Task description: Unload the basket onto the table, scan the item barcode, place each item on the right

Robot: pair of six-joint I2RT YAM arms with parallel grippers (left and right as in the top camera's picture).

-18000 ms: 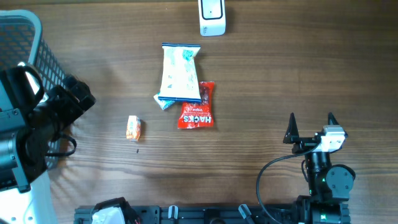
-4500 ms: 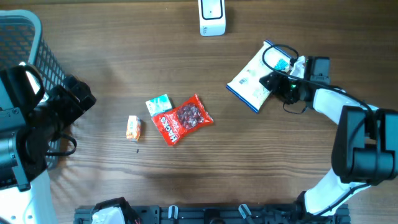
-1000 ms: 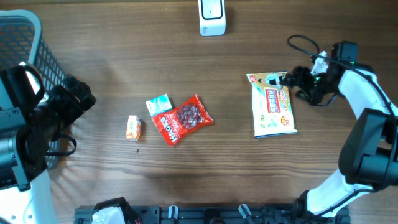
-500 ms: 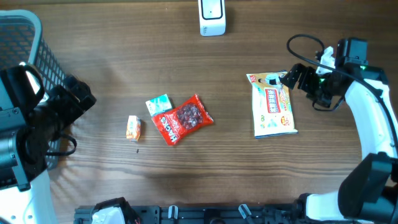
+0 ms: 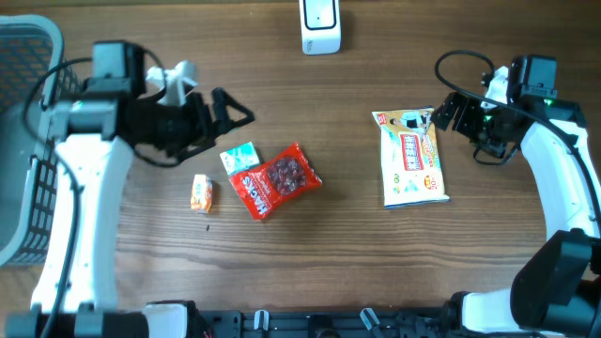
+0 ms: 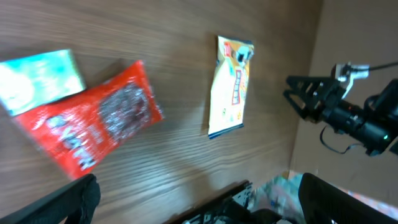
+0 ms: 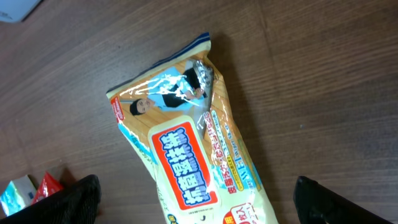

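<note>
The white barcode scanner point(image 5: 320, 25) stands at the table's far edge. A yellow wet-wipes pack point(image 5: 411, 157) lies flat, printed face up, right of centre. My right gripper point(image 5: 443, 115) hovers open just beyond the pack's top right corner. From the right wrist, the pack point(image 7: 193, 143) lies below the empty right gripper point(image 7: 202, 208). My left gripper point(image 5: 230, 117) is open above a small teal packet point(image 5: 239, 157) and a red snack packet point(image 5: 277, 180). The left wrist view shows the red packet point(image 6: 93, 130), the teal packet point(image 6: 37, 81) and the wipes pack point(image 6: 231, 87) past the empty left gripper point(image 6: 199, 211).
A small orange packet point(image 5: 201, 192) lies left of the red one. A grey mesh basket point(image 5: 23, 141) stands at the left edge. The right arm point(image 6: 342, 112) and its cable show at the right of the left wrist view.
My left arm has swung in from beside the basket to above the teal and red packets. The right gripper has drawn slightly back from the wipes pack, which has been moved from the centre to the right.
</note>
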